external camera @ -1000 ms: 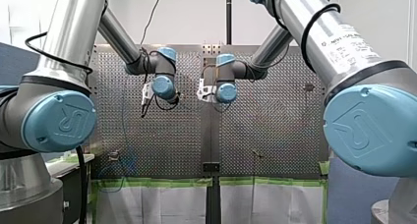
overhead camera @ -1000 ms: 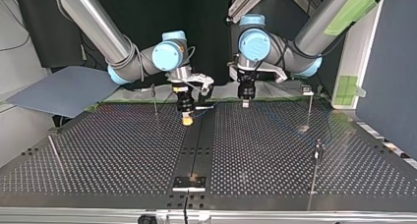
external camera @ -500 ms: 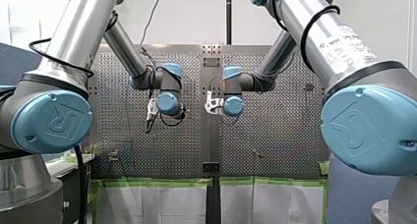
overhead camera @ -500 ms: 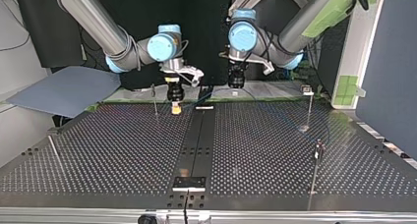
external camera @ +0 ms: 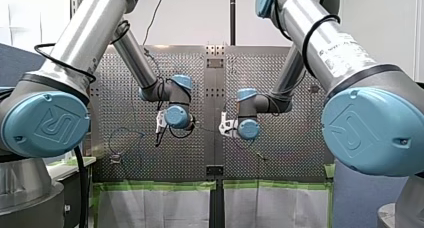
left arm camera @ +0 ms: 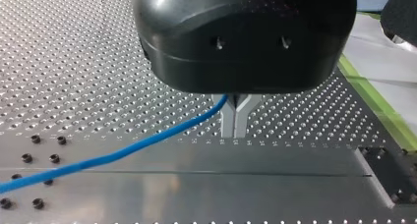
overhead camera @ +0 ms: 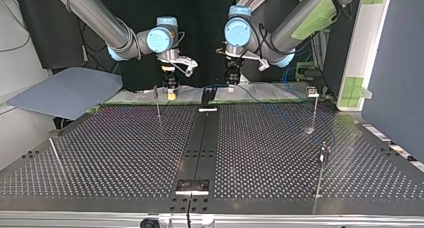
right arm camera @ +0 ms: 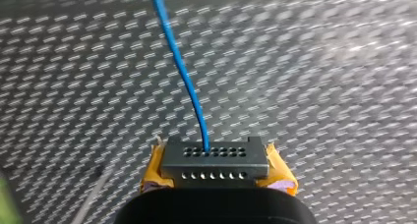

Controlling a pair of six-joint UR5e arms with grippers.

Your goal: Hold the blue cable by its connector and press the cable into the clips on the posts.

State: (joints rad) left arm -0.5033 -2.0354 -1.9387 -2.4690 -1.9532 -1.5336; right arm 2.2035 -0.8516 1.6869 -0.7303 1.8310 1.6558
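In the right wrist view my right gripper (right arm camera: 216,177) is shut on a grey connector (right arm camera: 215,160) held between yellow pads (right arm camera: 280,177). The blue cable (right arm camera: 179,67) leaves the connector and runs ahead over the perforated table. In the left wrist view my left gripper (left arm camera: 234,130) has its metal fingers (left arm camera: 227,121) shut on the blue cable (left arm camera: 147,143), which trails off to one side over the plate. In the top view my right gripper (overhead camera: 171,93) and my left gripper (overhead camera: 231,88) hang side by side above the table's far edge. The front view shows my left gripper (external camera: 159,133) and my right gripper (external camera: 226,129) low over the plate.
Thin posts stand on the table in the top view: one (overhead camera: 157,103) close to my right gripper, one with a clip on top (overhead camera: 313,108) at the far right, another (overhead camera: 321,163) nearer the camera. A slanted-looking post stands at the left.
Both arms have drawn back towards the top view's far edge, lower in the front view, carrying connector and cable along. Both grips stayed shut.
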